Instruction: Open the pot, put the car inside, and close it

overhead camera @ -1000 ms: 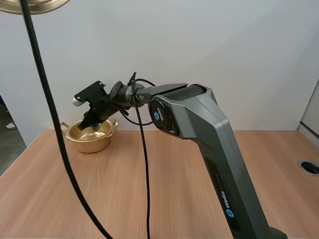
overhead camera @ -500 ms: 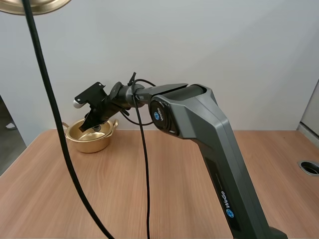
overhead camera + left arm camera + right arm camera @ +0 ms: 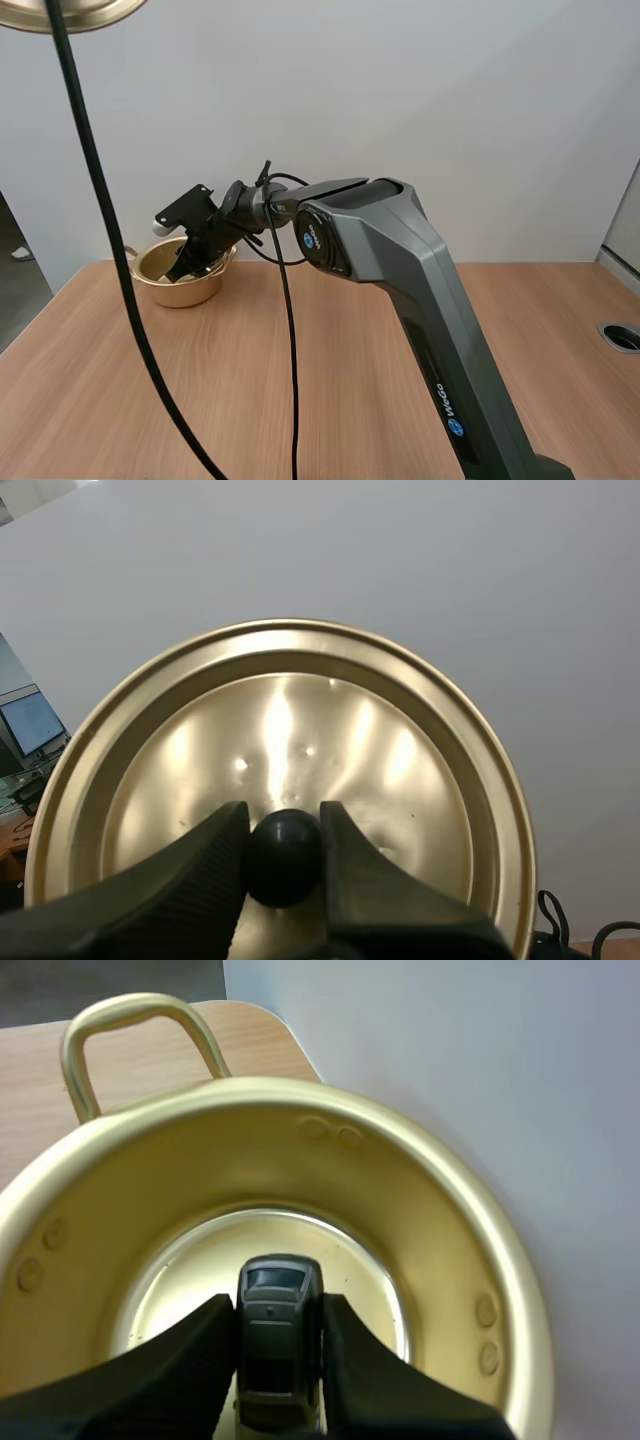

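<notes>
The open gold pot (image 3: 180, 282) stands at the table's far left. My right gripper (image 3: 187, 268) reaches down into its mouth. In the right wrist view the gripper (image 3: 277, 1345) is shut on a small dark grey toy car (image 3: 277, 1332), held just above the pot's shiny bottom (image 3: 330, 1260) and inside its rim (image 3: 430, 1150). My left gripper (image 3: 283, 852) is shut on the black knob (image 3: 284, 854) of the gold lid (image 3: 290, 740). The lid's edge (image 3: 70, 12) hangs high over the table's left side in the high view.
One pot handle (image 3: 130, 1025) sticks out toward the table's far corner. A white wall runs close behind the pot. Bare wooden tabletop (image 3: 250, 390) spreads in front, with a round metal grommet (image 3: 622, 336) at the right edge.
My right gripper has dropped lower with the car, from above the pot's rim down into its mouth. The lid stays held up high.
</notes>
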Available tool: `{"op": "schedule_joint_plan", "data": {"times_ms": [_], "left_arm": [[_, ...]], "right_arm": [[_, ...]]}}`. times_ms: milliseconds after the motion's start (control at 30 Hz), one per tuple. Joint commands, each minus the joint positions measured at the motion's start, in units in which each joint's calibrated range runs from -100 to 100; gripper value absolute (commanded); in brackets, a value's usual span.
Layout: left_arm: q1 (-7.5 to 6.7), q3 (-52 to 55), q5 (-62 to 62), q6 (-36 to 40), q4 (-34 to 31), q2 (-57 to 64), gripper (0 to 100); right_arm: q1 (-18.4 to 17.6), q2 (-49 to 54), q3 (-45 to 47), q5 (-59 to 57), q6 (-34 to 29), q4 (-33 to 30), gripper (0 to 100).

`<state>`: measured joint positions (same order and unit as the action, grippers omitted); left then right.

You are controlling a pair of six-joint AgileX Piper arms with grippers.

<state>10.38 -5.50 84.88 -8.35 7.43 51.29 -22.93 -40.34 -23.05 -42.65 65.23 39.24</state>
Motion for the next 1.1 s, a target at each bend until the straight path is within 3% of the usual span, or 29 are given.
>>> {"op": "schedule_joint_plan", "data": {"times_ms": [0,133,267,300,367,433,467,700,933,1067], "left_arm": [[0.02,-0.04,-0.01,0.05,0.06,0.01,0],[0.02,-0.04,-0.01,0.05,0.06,0.01,0],[0.02,-0.04,-0.01,0.05,0.06,0.01,0],[0.02,0.1,-0.2,0.05,0.06,0.01,0],[0.02,0.38,-1.26,-0.15,-0.47,-0.49,0],[0.02,1.01,-2.49,-0.15,-1.33,-1.17,0],[0.02,1.34,-2.87,-0.15,-1.64,-1.87,0],[0.02,6.86,-11.04,-0.26,-1.96,-7.52,0],[0.02,16.09,-30.02,-0.26,-0.99,-13.25,0],[0.02,21.77,-37.97,-0.26,-0.59,-18.01,0]], "right_arm": [[-0.01,0.02,0.04,0.29,-0.01,-0.05,51],[-0.01,0.02,0.04,0.26,-0.01,-0.05,63],[-0.01,1.23,0.04,0.26,-0.37,-0.05,60],[-0.01,1.89,0.04,-0.19,-0.37,-0.05,56],[0.13,3.51,0.04,-2.64,-1.48,-0.84,33],[0.39,5.5,0.04,-6.22,-4.15,-2.47,5],[0.63,6.84,0.04,-8.69,-5.28,-3.07,0],[3.51,18.97,0.04,-21.0,-10.18,-5.95,0],[8.65,32.02,0.04,-34.23,-18.88,-20.74,0],[13.69,39.15,0.04,-40.97,-20.68,-22.41,0]]}}
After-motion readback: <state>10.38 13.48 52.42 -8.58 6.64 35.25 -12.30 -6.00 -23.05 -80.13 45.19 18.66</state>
